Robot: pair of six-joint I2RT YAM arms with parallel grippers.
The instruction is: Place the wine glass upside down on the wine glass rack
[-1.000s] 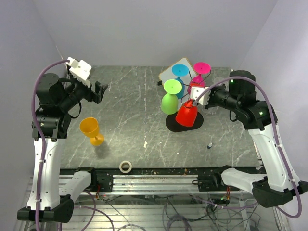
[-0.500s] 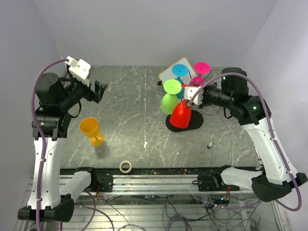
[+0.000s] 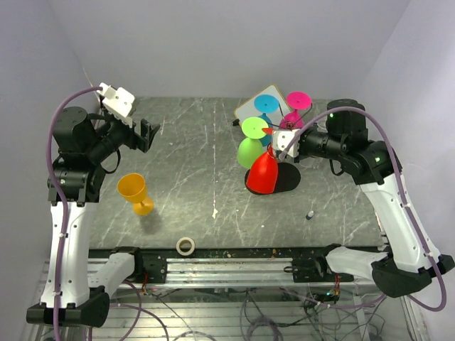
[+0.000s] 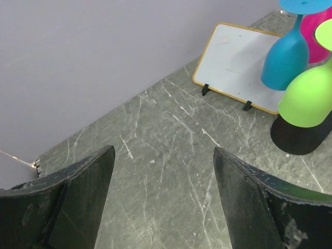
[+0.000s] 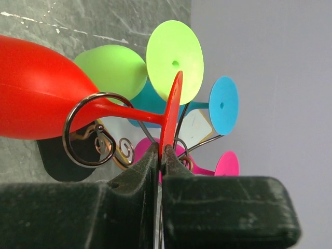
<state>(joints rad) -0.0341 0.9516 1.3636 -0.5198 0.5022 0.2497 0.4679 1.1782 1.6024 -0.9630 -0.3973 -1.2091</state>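
Note:
My right gripper (image 3: 274,141) is shut on the flat foot of a red wine glass (image 3: 261,172), which it holds upside down and tilted over the rack's black oval base (image 3: 287,182). In the right wrist view the gripper (image 5: 163,150) pinches the foot's edge, and the red stem (image 5: 129,111) lies in a curled wire arm of the wine glass rack (image 5: 70,129). Green (image 3: 249,151), blue (image 3: 266,104) and pink (image 3: 298,100) glasses hang on the rack. My left gripper (image 3: 151,133) is open and empty, far left of the rack; the left wrist view (image 4: 163,150) shows only bare table between its fingers.
An orange glass (image 3: 133,192) stands on the table at the left. A white board with a wooden rim (image 3: 249,109) leans behind the rack. A roll of tape (image 3: 185,246) lies near the front edge, and a small dark object (image 3: 310,214) lies right of centre.
My right gripper has moved left toward the rack with the red glass. The glass's bowl has swung left and lower over the black base. The left arm has not moved.

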